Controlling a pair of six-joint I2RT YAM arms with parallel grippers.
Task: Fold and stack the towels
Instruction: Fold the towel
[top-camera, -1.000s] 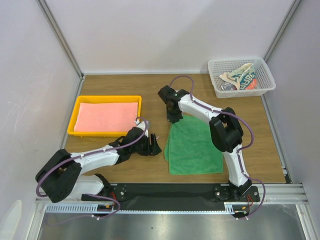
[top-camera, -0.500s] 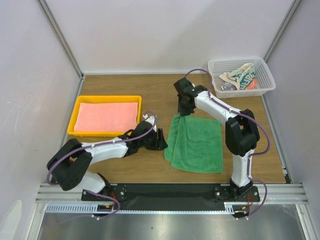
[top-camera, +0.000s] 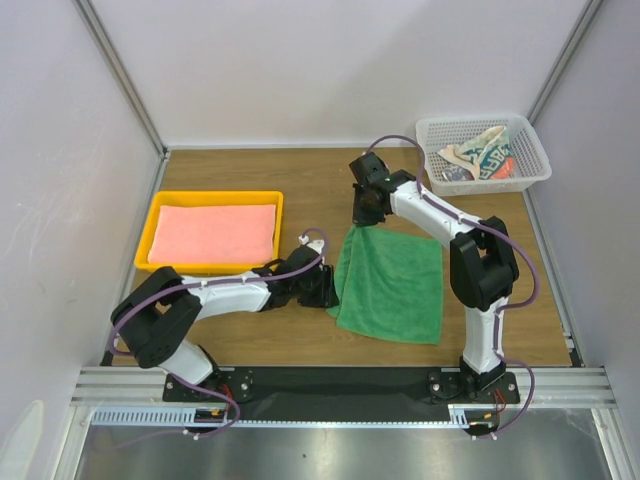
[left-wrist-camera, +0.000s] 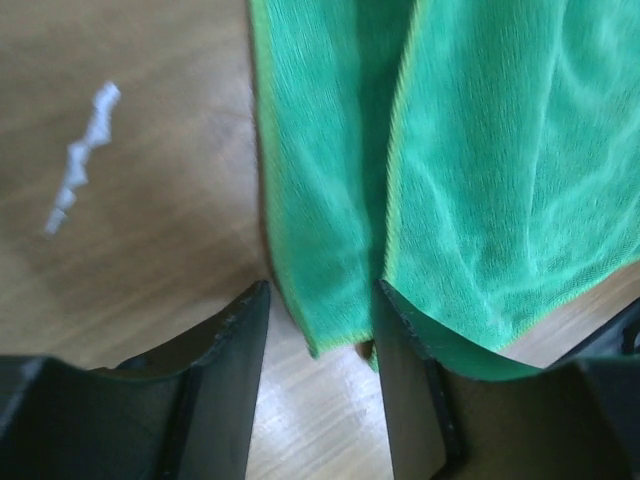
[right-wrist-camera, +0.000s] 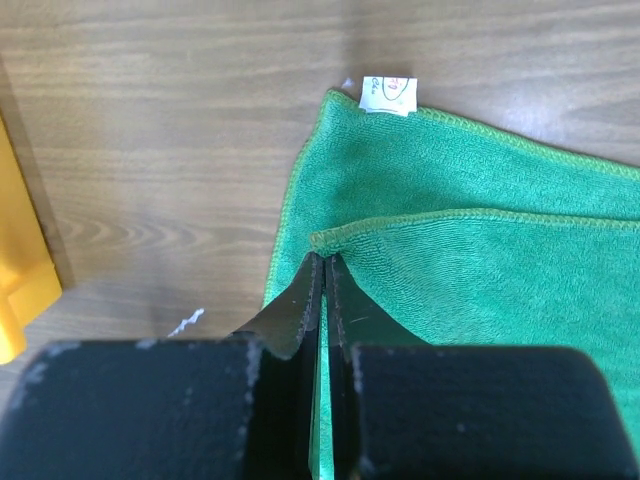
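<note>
The green towel (top-camera: 395, 285) lies folded on the wooden table, with its far left corner lifted. My right gripper (top-camera: 362, 222) is shut on that corner; in the right wrist view its jaws (right-wrist-camera: 325, 258) pinch the upper layer of the green towel (right-wrist-camera: 480, 280). My left gripper (top-camera: 328, 290) is at the towel's near left edge. It stands open (left-wrist-camera: 322, 290), and the green towel's (left-wrist-camera: 500, 150) corner hangs between its fingers (left-wrist-camera: 225, 380). The salmon-pink towel (top-camera: 215, 232) lies flat in the yellow tray. The patterned towel (top-camera: 480, 155) is crumpled in the basket.
The yellow tray (top-camera: 155, 225) stands at the left, its edge also in the right wrist view (right-wrist-camera: 20, 280). The white mesh basket (top-camera: 530, 150) is at the far right corner. A white label (right-wrist-camera: 388, 93) sticks out from the towel's far edge. Walls close in the table.
My left gripper has slid right to the green towel's near left edge, its jaws narrowing. The right gripper carried the far left corner farther back and right, shifting the towel.
</note>
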